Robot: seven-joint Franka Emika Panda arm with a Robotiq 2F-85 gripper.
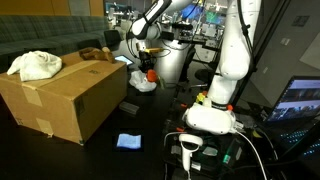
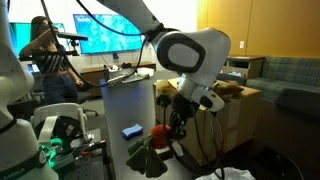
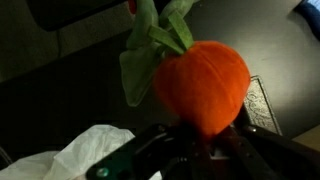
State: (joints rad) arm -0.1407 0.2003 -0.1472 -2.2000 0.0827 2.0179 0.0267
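My gripper [image 3: 205,140] is shut on an orange plush carrot [image 3: 205,85] with green cloth leaves [image 3: 150,45]. In the wrist view the carrot fills the middle, its narrow end pinched between my black fingers. In an exterior view the gripper [image 1: 150,70] holds the orange toy [image 1: 151,73] just above a white plastic bag beside the cardboard box [image 1: 70,95]. It also shows in an exterior view [image 2: 158,135] hanging low under the gripper [image 2: 172,125], with the green leaves below it.
A large cardboard box with a white cloth [image 1: 35,65] on top stands near the dark table's edge. A blue sponge [image 1: 128,141] lies on the dark surface. A white plastic bag lies under the gripper. A sofa [image 2: 285,80] stands behind.
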